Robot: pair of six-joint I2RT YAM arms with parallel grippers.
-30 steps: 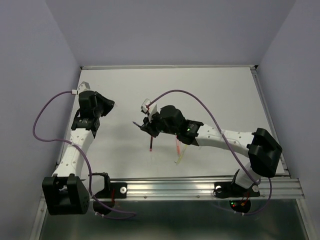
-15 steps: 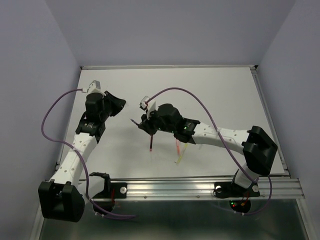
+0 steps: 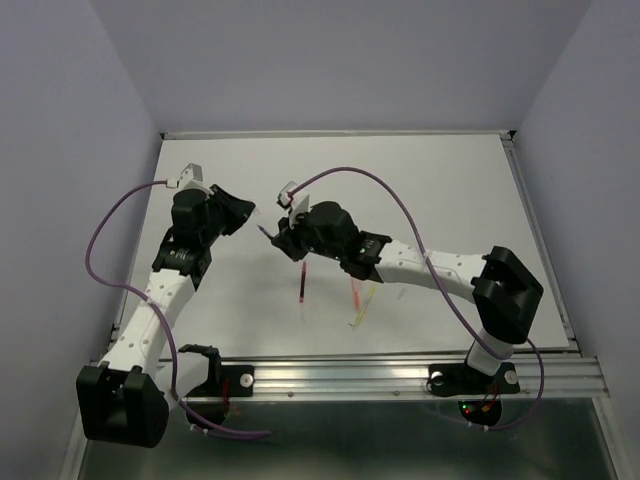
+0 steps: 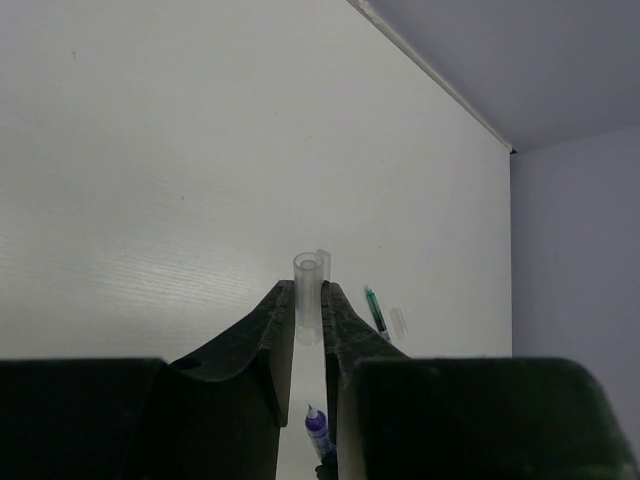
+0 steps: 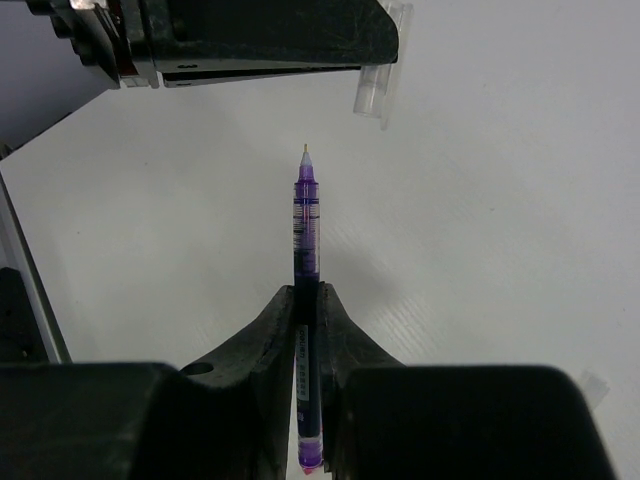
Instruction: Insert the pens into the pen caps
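Overhead, left gripper pinches a barely visible clear pen cap; right gripper clamps a purple pen pointing toward it.

Soft, even light falls from overhead. The white table is bright without glare, with only faint shadows under the arms. Up close, the fingers go near-black and lose all detail, the pen stays sharp, and the clear pen cap almost fades into the table.
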